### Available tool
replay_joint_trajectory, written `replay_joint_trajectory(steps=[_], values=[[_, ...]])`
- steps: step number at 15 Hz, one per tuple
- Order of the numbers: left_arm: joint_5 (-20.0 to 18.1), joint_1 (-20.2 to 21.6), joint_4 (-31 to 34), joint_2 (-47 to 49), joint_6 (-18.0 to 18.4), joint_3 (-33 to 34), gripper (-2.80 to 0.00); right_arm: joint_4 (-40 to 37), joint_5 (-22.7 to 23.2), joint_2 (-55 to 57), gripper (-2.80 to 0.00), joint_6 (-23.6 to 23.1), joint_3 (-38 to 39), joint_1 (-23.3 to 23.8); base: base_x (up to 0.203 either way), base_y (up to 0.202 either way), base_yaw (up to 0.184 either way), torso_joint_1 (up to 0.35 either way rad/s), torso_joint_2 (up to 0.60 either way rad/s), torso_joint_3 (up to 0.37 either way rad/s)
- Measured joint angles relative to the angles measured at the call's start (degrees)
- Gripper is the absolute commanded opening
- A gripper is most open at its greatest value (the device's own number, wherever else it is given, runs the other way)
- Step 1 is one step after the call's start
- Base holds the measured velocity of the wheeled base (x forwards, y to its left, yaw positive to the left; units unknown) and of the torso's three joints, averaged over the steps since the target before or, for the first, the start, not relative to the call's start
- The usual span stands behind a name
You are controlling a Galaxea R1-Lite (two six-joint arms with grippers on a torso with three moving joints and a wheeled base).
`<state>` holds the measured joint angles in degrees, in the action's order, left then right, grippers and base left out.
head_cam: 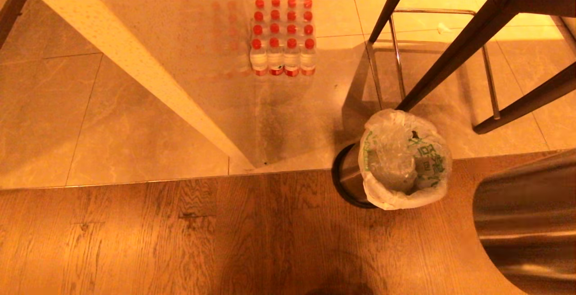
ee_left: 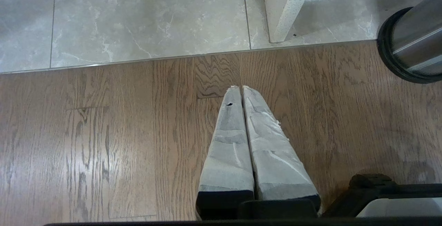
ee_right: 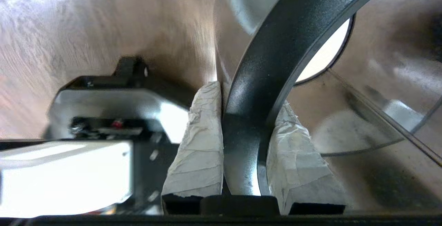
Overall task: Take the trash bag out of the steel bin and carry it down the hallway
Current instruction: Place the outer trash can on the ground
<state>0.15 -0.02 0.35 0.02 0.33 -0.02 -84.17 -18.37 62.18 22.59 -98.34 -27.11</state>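
Lining the small round brushed-steel bin (head_cam: 348, 173): the thin white semi-clear crinkly trash bag (head_cam: 405, 164) with green printed characters, its mouth folded out over the rim and hanging down the side, its inside crumpled and pale. Standing upright where the brown wood plank floor (head_cam: 180, 241) meets the grey marbled floor tiles (head_cam: 112, 128), with a black band around the base.

Nearer the camera than the bin and to its right, at the edge of the head view: a second, larger-looking brushed-steel cylinder (head_cam: 526, 223), lying at a tilt. Clamped onto that cylinder's black ring rim (ee_right: 286, 29): the right end effector (ee_right: 248, 95), one taped finger (ee_right: 200, 143) outside the wall and the other inside, closed down to the thickness of the rim, with the bare steel interior visible past it.

Well to the left of the bin, above the wood planks: the left end effector (ee_left: 241, 88), its two taped fingers pressed together along their length and gripping nothing; seen from there, only the bin's black-banded base (ee_left: 414, 43).

Beyond the bin, on the tiles: a block of clear plastic water bottles with red caps (head_cam: 283, 38), standing in rows. To the left of the bin, the speckled off-white wall corner (head_cam: 135, 61) running diagonally down to the floor seam. Just behind the bin and to its right, dark wooden chair legs (head_cam: 450, 56) crossing a thin chrome tube frame (head_cam: 396, 52).
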Motion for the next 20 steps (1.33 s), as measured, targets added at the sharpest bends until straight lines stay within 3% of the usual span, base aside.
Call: replay_joint_trajectory(steps=[2, 5, 11, 17, 20], values=[[0.0, 0.0, 0.0, 0.0, 0.0, 0.0, -2.80, -2.7, -2.2, -0.8, -2.80, 9.0, 1.3, 0.3, 0.000, 0.000, 0.000, 0.000, 0.00, 0.000], [0.0, 0.0, 0.0, 0.0, 0.0, 0.0, -2.80, -1.2, -8.9, -1.5, -2.80, 21.4, 8.8, 0.7, 0.000, 0.000, 0.000, 0.000, 0.00, 0.000], [0.0, 0.0, 0.0, 0.0, 0.0, 0.0, -2.80, 13.3, -12.2, 2.8, -2.80, 31.5, 19.7, 3.9, 0.000, 0.000, 0.000, 0.000, 0.00, 0.000], [0.0, 0.0, 0.0, 0.0, 0.0, 0.0, -2.80, 32.5, -13.0, 11.0, -2.80, 30.1, 33.2, 13.8, 0.000, 0.000, 0.000, 0.000, 0.00, 0.000], [0.0, 0.0, 0.0, 0.0, 0.0, 0.0, -2.80, 45.5, -13.3, 15.4, -2.80, 25.2, 37.9, 19.8, 0.000, 0.000, 0.000, 0.000, 0.00, 0.000]])
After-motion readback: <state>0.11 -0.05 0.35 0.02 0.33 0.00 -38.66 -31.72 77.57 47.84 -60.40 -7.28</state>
